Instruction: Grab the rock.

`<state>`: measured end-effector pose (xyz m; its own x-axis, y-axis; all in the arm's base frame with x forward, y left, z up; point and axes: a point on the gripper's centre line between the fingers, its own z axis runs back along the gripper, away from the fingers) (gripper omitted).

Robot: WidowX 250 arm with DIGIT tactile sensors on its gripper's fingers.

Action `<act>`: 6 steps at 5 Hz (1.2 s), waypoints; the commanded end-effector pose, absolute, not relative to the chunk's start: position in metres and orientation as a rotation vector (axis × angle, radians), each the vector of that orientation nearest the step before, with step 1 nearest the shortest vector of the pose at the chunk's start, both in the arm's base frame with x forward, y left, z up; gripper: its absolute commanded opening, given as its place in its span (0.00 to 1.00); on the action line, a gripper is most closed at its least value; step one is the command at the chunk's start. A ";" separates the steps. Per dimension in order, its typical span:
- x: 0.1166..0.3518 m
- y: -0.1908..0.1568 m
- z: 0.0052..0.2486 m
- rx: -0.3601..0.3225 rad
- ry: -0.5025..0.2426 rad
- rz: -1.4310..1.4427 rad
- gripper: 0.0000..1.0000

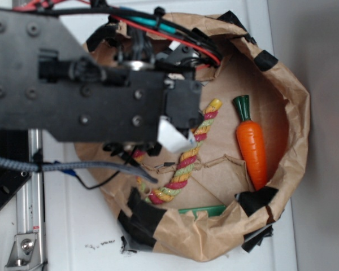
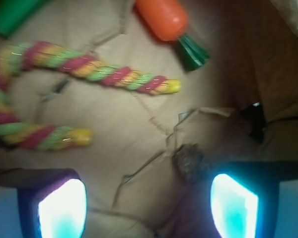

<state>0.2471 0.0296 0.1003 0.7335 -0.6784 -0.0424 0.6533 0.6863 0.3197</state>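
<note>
Approach step, grasp not yet made. Hand [image 2: 148, 198] spread wide, holding nothing, poised over brown paper liner [image 2: 114, 114]. Rock [image 2: 190, 161] lies on paper between fingers, nearer one glowing fingertip [image 2: 233, 206]; hidden under arm in exterior view. Next move, by judgement: shift to centre rock, descend, close. Surface creased, torn paper. Rope toy [image 2: 89, 69], carrot toy [image 2: 161, 17] and green block [image 2: 10, 12] well apart. White bench [image 1: 73, 226] under bag.

the black arm [image 1: 73, 96] fills the upper left of the exterior frame, reaching right. in the wrist view the gripper [image 2: 148, 208] sits at the bottom edge, its two glowing pads [image 2: 62, 208] spread wide apart.
</note>
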 end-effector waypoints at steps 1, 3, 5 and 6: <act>0.270 0.051 0.072 0.308 -0.082 -0.950 1.00; 0.277 0.077 0.068 0.345 -0.051 -0.791 1.00; 0.277 0.077 0.068 0.345 -0.051 -0.791 1.00; 0.277 0.077 0.068 0.345 -0.051 -0.791 1.00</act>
